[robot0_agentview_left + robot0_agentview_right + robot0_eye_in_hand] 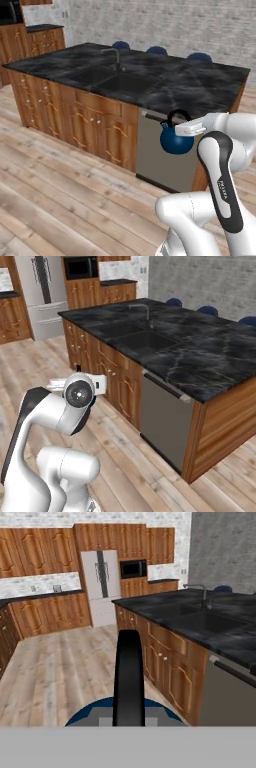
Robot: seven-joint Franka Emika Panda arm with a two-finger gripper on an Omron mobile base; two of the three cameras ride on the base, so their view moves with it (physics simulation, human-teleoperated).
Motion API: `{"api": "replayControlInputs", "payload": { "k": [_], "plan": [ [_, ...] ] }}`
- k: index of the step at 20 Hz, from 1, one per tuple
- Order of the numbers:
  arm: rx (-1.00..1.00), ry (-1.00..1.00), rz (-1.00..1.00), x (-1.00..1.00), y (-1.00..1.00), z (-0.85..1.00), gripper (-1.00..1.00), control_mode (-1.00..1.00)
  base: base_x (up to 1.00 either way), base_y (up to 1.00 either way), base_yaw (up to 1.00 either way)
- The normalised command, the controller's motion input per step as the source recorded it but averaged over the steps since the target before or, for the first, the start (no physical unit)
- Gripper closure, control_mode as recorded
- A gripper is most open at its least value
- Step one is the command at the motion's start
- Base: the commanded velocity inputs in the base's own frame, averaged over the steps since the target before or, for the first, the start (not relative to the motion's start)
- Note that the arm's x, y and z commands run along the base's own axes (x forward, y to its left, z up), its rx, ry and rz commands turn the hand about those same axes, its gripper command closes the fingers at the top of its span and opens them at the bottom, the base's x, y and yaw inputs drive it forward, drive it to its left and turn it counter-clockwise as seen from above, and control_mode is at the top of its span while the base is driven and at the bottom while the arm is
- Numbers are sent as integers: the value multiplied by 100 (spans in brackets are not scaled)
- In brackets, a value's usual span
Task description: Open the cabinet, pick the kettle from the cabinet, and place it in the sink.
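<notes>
— Where's the kettle point(176, 140)?

— Hanging in the air in front of the island, before the grey dishwasher panel point(162, 155), below the counter point(200, 85) edge.

— And the gripper point(186, 129)?

— Pinched shut on the kettle's black handle, which stands upright in the hand view.

— The sink point(117, 80)?

— Sunk into the black counter further left, its faucet point(114, 55) behind it, well apart from the kettle.

Island counter point(200, 87): black grey-veined marble top on reddish-brown base cabinets. Sink point(112, 80), a dark recessed basin, is set into the top near its middle; slim dark faucet point(116, 56) stands at the basin's back edge.
</notes>
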Motion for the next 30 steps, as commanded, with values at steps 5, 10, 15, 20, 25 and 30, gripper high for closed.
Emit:
{"api": "replayControlInputs", "payload": {
  "k": [5,10,15,20,25,30],
  "plan": [
    [0,0,0,0,0,0,100,100,61,20,-11],
    [0,0,0,0,0,0,100,100,60,19,-11],
    [0,0,0,0,0,0,100,100,57,14,-14],
    [0,0,0,0,0,0,100,100,57,11,-14],
    [0,0,0,0,0,0,100,100,59,15,-11],
    [0,0,0,0,0,0,100,100,66,18,-2]
  ]
}}
